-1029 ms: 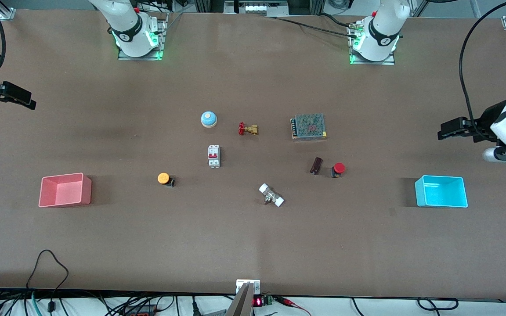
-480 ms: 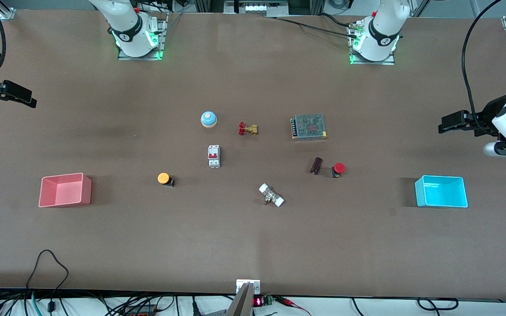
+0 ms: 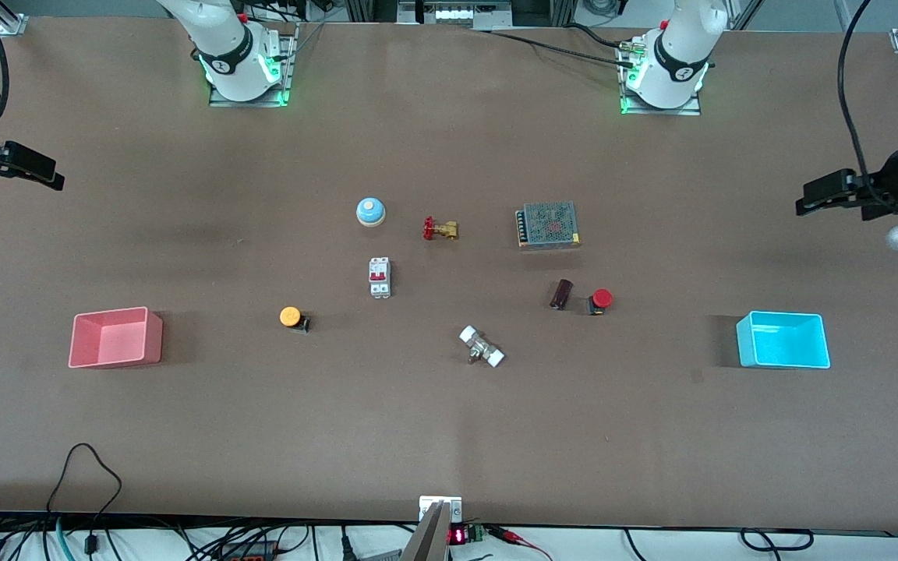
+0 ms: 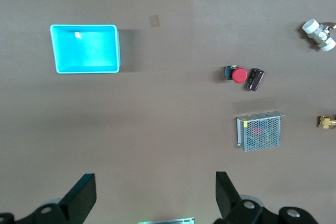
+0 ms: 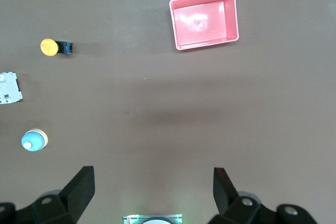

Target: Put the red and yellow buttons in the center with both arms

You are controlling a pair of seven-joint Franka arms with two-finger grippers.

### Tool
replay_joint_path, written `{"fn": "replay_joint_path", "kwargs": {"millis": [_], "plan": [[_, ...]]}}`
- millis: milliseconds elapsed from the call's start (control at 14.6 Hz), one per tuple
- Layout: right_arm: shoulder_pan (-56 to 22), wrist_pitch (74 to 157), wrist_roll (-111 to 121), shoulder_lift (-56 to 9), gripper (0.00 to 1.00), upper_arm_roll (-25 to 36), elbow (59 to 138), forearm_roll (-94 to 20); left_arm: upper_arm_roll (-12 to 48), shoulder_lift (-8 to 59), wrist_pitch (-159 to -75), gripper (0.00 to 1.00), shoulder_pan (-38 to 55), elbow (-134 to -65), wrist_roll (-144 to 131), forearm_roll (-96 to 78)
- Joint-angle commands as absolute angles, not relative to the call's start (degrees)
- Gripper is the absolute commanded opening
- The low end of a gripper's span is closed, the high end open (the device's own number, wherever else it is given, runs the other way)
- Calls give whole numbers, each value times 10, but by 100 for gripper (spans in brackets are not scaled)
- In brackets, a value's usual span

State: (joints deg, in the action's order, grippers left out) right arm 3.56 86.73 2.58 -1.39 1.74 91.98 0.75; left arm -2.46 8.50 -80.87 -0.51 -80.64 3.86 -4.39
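The red button [image 3: 601, 299] lies on its side on the brown table beside a dark cylinder [image 3: 561, 294]; it also shows in the left wrist view [image 4: 239, 75]. The yellow button [image 3: 291, 316] lies toward the right arm's end; it also shows in the right wrist view [image 5: 50, 46]. My left gripper [image 3: 805, 204] is open and empty, high over bare table at the left arm's end [image 4: 155, 182]. My right gripper [image 3: 51, 181] is open and empty, high over bare table at the right arm's end [image 5: 152, 174]. Both are far from the buttons.
Between the buttons lie a white breaker [image 3: 380, 276], a blue-and-white bell [image 3: 370, 211], a brass valve [image 3: 440, 229], a mesh power supply [image 3: 549, 225] and a white-capped fitting [image 3: 482, 347]. A pink bin [image 3: 115, 336] and a cyan bin [image 3: 783, 340] stand near the table's ends.
My left gripper has pulled back toward the left arm's end of the table and risen. My right gripper has barely moved. The buttons have not moved.
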Motion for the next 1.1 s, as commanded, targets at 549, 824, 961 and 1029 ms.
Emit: {"fn": "replay_joint_path", "kwargs": {"millis": [549,824,961,1029], "plan": [[43,863,25,4,100,11,933,6,-11,10,-802,100,-11,-845,42,-2],[43,859,25,4,100,11,932,6,-6,5,-809,100,-11,-844,39,19],[43,859,25,4,100,11,932,6,-6,5,-815,100,-11,-842,17,24],[43,859,25,4,100,11,932,6,-7,5,-817,100,-11,-840,-1,20]]}}
